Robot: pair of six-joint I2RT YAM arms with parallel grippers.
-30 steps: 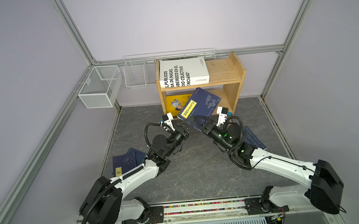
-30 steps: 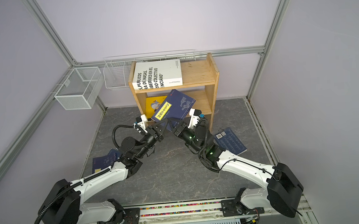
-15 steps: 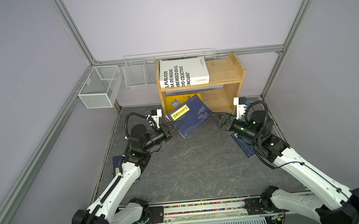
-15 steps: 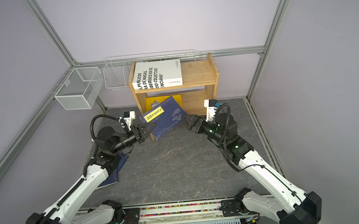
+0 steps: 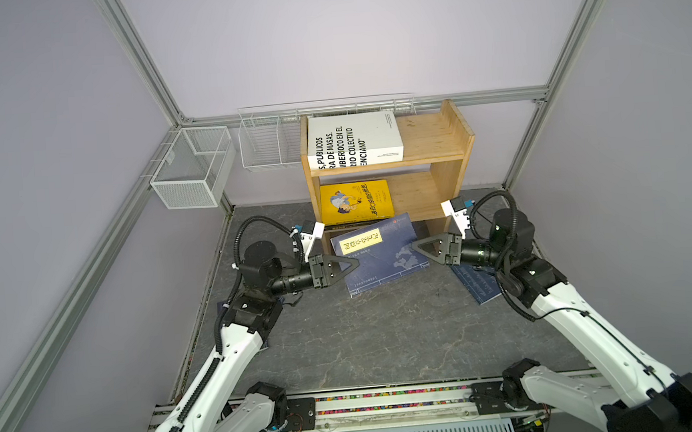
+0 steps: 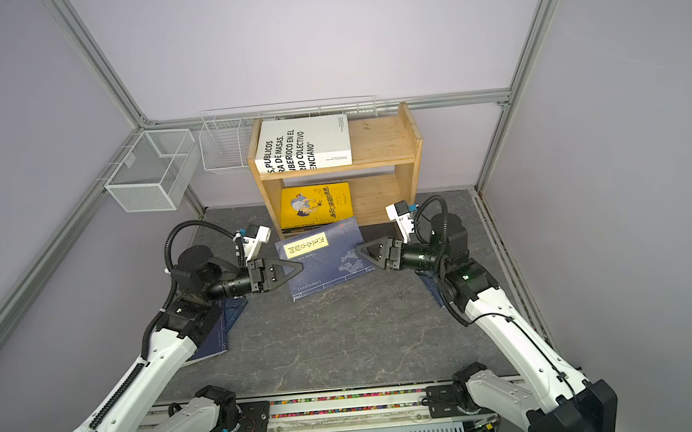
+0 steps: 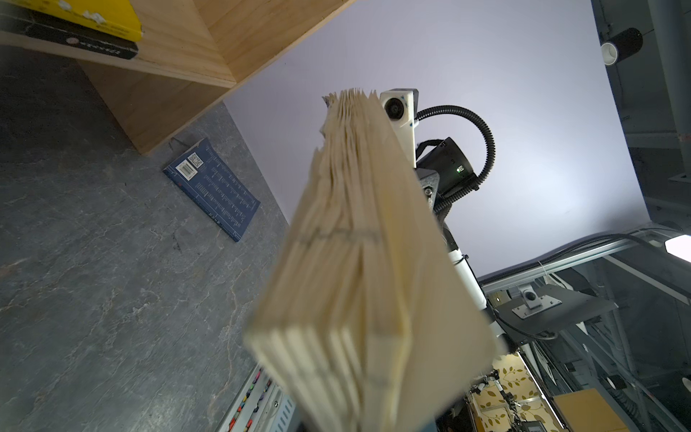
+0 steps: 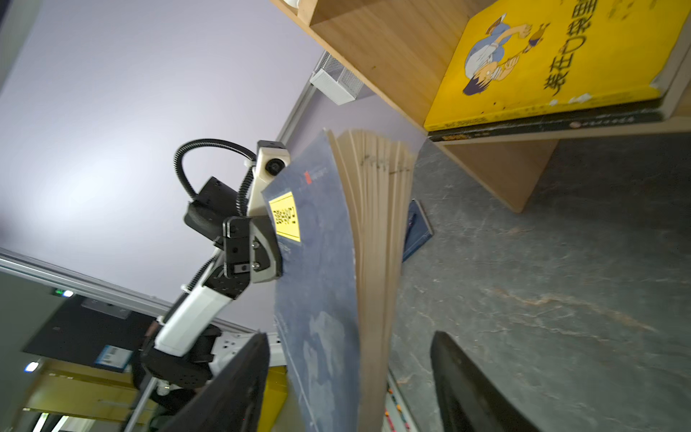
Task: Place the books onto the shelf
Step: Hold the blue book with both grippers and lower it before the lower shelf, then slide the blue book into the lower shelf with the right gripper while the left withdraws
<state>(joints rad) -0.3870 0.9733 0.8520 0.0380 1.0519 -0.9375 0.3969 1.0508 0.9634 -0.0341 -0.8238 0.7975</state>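
Book (image 5: 353, 141) lettered "COLECTIVO", navy book (image 5: 385, 260) yellow-labelled

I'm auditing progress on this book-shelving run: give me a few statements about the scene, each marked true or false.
1. The thick white book lies on the top tier of the shelf. True.
2. The yellow book lies on the tabletop. False: it is on the shelf's lower tier.
3. The left gripper is shut on the labelled navy book. True.
4. The right gripper is clamped on that same book. False: in the right wrist view its jaws stand open on either side of the book's edge.
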